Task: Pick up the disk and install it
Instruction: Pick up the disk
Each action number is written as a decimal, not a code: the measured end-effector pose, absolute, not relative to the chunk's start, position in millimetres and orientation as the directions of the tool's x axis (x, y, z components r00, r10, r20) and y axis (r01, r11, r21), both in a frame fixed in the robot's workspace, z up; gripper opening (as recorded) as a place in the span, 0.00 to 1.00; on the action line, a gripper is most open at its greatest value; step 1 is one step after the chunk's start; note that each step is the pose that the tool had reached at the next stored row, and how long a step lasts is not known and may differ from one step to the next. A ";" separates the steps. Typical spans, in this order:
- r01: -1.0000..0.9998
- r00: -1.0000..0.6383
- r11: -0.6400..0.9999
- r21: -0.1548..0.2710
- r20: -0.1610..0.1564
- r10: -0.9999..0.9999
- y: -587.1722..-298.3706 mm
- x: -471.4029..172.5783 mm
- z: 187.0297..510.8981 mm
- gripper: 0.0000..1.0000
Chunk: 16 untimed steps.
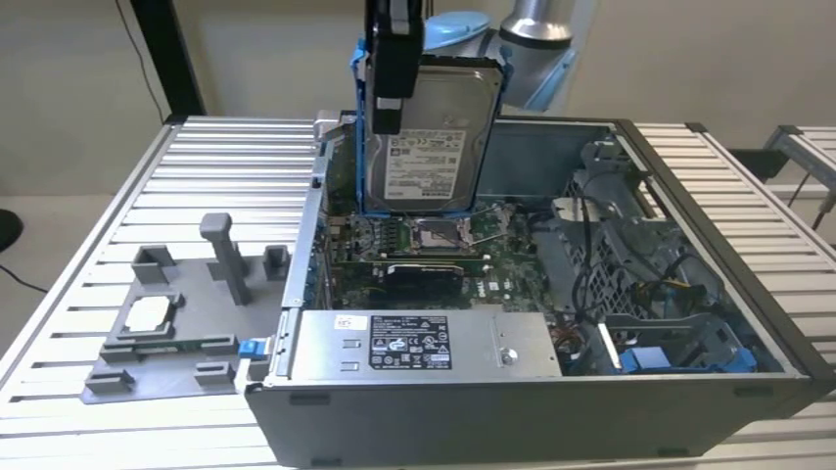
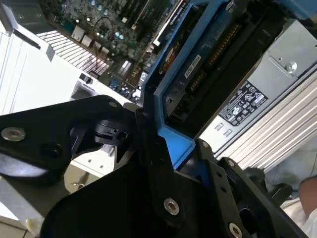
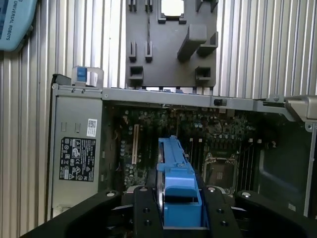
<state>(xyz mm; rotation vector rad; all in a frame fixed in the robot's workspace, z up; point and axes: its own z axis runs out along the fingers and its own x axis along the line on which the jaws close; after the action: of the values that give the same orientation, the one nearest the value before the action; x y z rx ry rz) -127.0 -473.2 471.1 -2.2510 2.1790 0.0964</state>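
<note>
1. Silver metal with a white label, framed in blue plastic: the disk (image 1: 425, 147) is hanging upright in the air above the open computer case (image 1: 731, 245), touching nothing below.
2. I am holding it with the gripper (image 1: 388, 117), whose fingers are closed tight on the blue frame near its top edge.
3. Directly underneath, the motherboard (image 1: 432, 245) is lying exposed, and the grey power supply box (image 1: 418, 343) is sitting nearer the exterior view.
4. Off to the exterior view's left, the grey fixture (image 1: 170, 333) is resting on the slatted table (image 1: 222, 166).
5. I am judging the pick-up done and the carry in hand; nothing is seated yet.
6. Installing is calling for squaring the frame to its bay and a slow, straight entry, clear of cables.
</note>
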 end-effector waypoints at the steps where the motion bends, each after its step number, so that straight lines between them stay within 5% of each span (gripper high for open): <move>1: -0.999 0.032 -0.033 0.035 -0.049 -0.998 -475.2 -125.9 471.0 0.00; 16: -0.999 0.032 -0.033 0.035 -0.049 -0.998 -503.6 -106.4 471.0 0.00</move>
<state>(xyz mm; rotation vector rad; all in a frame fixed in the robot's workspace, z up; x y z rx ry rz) -106.4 -503.6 471.0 -2.2496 2.1776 0.0929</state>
